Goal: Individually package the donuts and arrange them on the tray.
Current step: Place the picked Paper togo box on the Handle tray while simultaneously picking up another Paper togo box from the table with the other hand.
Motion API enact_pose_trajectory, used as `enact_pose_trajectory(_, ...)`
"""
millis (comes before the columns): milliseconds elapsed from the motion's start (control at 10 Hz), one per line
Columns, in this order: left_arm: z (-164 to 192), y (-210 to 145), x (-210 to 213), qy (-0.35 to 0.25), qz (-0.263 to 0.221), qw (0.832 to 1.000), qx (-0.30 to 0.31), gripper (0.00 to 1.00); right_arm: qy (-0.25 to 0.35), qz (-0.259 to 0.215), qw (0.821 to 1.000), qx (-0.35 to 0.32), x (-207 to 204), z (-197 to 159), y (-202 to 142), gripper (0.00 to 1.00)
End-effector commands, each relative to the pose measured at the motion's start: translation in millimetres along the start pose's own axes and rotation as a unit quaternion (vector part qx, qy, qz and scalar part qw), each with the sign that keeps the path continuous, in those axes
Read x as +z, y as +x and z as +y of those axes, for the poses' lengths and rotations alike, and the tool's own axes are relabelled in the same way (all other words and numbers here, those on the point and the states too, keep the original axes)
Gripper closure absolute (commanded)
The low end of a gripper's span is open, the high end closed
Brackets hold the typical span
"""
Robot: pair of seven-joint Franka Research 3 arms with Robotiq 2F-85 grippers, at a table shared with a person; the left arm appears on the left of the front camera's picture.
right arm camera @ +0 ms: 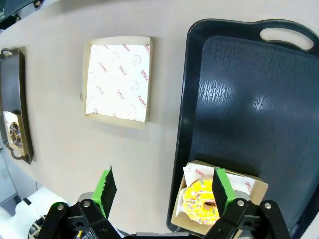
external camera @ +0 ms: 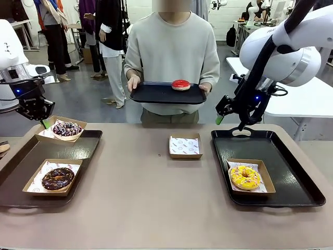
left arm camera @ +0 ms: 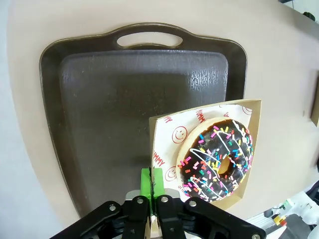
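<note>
The left gripper point(external camera: 46, 123) was clamped shut on the left side wall of a shallow cardboard box point(left arm camera: 167, 130) carrying the sprinkled donut point(left arm camera: 218, 158), seemingly so that the box could be moved without touching the glaze. The box hung tilted over the far corner of the left tray point(external camera: 88, 146), partly over the tray and partly over the table; whether it had lifted clear of the rim could not be told. The chocolate donut point(external camera: 58, 178) sat boxed at the near end of that tray, leaving open floor between the two. The right gripper point(external camera: 230, 123) hovered with its jaws wide and empty above the far left corner of the right tray point(external camera: 291, 172), where the yellow donut point(external camera: 245, 177) lay in its own box. Across the table the person held a black serving tray point(external camera: 151, 94) with the unboxed red donut point(external camera: 181, 84) on it. An empty lined box point(external camera: 185, 146) waited mid-table, probably for that one, with nothing blocking the way to it.
</note>
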State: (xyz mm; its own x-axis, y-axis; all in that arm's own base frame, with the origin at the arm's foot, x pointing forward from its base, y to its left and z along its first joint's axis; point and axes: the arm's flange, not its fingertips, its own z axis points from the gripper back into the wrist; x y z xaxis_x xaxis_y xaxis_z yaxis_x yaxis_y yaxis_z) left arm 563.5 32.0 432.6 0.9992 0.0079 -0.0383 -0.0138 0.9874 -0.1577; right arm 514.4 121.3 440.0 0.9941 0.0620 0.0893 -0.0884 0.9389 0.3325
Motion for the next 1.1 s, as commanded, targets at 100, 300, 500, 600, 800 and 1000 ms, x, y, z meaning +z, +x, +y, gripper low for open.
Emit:
enact_pose_trajectory(100, 0.6, -1.0, 0.7, 0.001, 0.002, 1.000, 0.000, 0.99, -0.009, -0.002, 1.000, 0.000, -2.9, 1.2, 1.1, 0.00)
enact_pose_trajectory(300, 0.0, 0.0, 0.0, 0.000, 0.000, 1.000, 0.000, 0.99, -0.012, 0.011, 1.000, 0.018, -5.7, 4.2, 1.2, 0.00)
enact_pose_trajectory(500, 0.1, 7.0, -7.8, 0.028, -0.001, 1.000, 0.006, 0.99, -0.042, 0.016, 0.998, 0.032, -18.2, 23.5, 13.0, 0.00)
enact_pose_trajectory(600, 4.4, 8.6, -10.2, 0.034, -0.009, 0.999, 0.017, 0.99, -0.054, 0.018, 0.997, 0.042, -23.8, 35.2, 18.0, 0.00)
enact_pose_trajectory(800, 16.6, 10.2, -16.0, 0.039, -0.020, 0.999, 0.024, 0.99, -0.075, 0.021, 0.995, 0.059, -39.8, 59.6, 30.8, 0.00)
enact_pose_trajectory(1000, 29.4, 14.8, -23.8, 0.033, -0.020, 0.999, 0.037, 0.99, -0.103, 0.027, 0.993, 0.058, -58.9, 77.1, 47.8, 0.00)
